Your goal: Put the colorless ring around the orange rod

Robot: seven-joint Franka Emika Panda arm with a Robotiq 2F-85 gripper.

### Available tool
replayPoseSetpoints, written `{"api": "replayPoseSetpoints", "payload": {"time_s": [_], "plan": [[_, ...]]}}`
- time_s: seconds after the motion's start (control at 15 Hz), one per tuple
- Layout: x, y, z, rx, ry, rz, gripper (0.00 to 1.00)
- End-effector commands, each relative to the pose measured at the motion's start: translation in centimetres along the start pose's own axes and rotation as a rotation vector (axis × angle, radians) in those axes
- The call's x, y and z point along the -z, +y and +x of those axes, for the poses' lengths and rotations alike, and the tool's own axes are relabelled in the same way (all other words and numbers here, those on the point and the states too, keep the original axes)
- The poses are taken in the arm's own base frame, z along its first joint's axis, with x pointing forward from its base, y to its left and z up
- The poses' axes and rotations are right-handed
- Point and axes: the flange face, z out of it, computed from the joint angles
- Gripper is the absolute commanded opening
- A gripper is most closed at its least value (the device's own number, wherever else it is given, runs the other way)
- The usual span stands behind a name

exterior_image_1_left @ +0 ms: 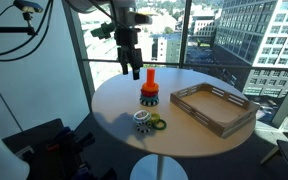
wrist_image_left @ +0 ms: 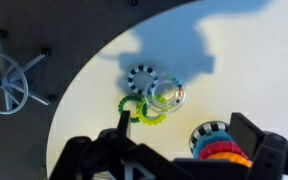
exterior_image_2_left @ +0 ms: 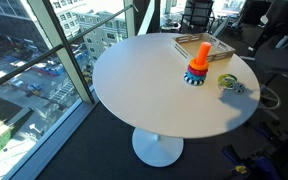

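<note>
One orange rod [exterior_image_1_left: 150, 76] stands upright, axis vertical.

You see a round table [exterior_image_1_left: 109, 100] whose white top is smooth and matt. The orange rod [exterior_image_1_left: 150, 77] looks like glossy moulded plastic. The colorless ring [wrist_image_left: 167, 95] is clear, shiny plastic, and the green ring [wrist_image_left: 149, 115] touching it is bumpy-rimmed plastic. The tray [exterior_image_1_left: 197, 111] near the table's edge looks like matt, unpainted wood.
</note>
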Motion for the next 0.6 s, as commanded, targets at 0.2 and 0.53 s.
{"api": "replayPoseSetpoints", "payload": {"time_s": [0.2,0.53], "plan": [[-3.6,1.2,1.7,-0.087,0.018,-0.001,1.0],[-6.9,2.5,2.7,-0.132,0.021,-0.011,1.0]]}}
